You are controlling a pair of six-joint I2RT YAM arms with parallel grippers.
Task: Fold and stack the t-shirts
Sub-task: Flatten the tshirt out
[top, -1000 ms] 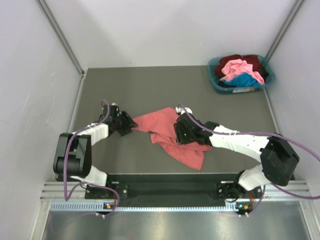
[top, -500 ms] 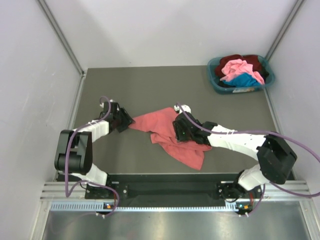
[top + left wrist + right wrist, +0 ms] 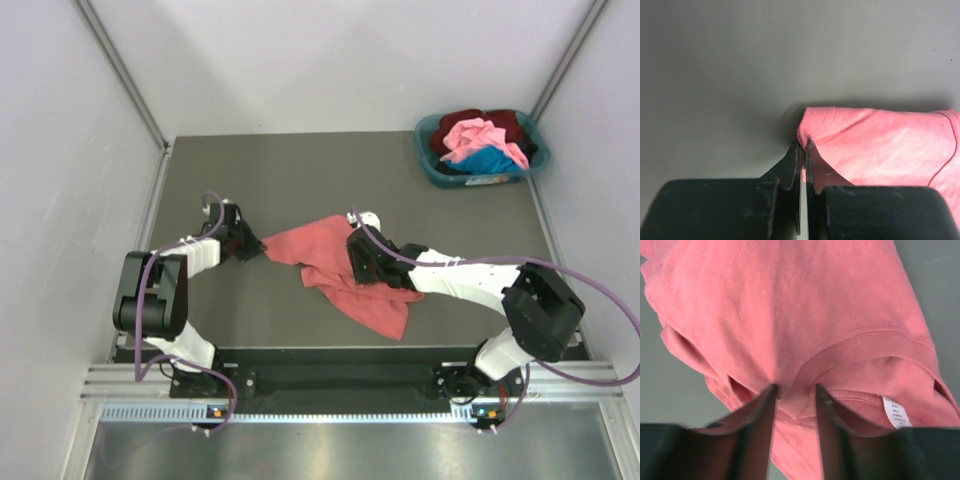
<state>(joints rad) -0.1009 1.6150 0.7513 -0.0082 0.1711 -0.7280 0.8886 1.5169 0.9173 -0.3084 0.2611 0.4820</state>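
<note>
A salmon-red t-shirt (image 3: 325,245) lies crumpled in the middle of the dark table (image 3: 300,180). My left gripper (image 3: 257,246) is at its left corner, jaws shut on the cloth's hem; in the left wrist view the left gripper (image 3: 803,145) pinches the t-shirt's (image 3: 880,145) edge. My right gripper (image 3: 354,268) is closing on the t-shirt near the collar. In the right wrist view the right gripper (image 3: 796,388) has its blurred fingers apart with a fold of t-shirt (image 3: 790,305) between them, beside a white label (image 3: 895,412).
A teal basket (image 3: 430,165) stands at the back right corner, holding a pink t-shirt (image 3: 478,135), a dark maroon one (image 3: 507,122) and a bright blue one (image 3: 488,160). Grey walls enclose the table on the left, right and back.
The left gripper has shut on the t-shirt's left corner. The right gripper's fingers have narrowed over the cloth by the collar. Both arms shifted slightly.
</note>
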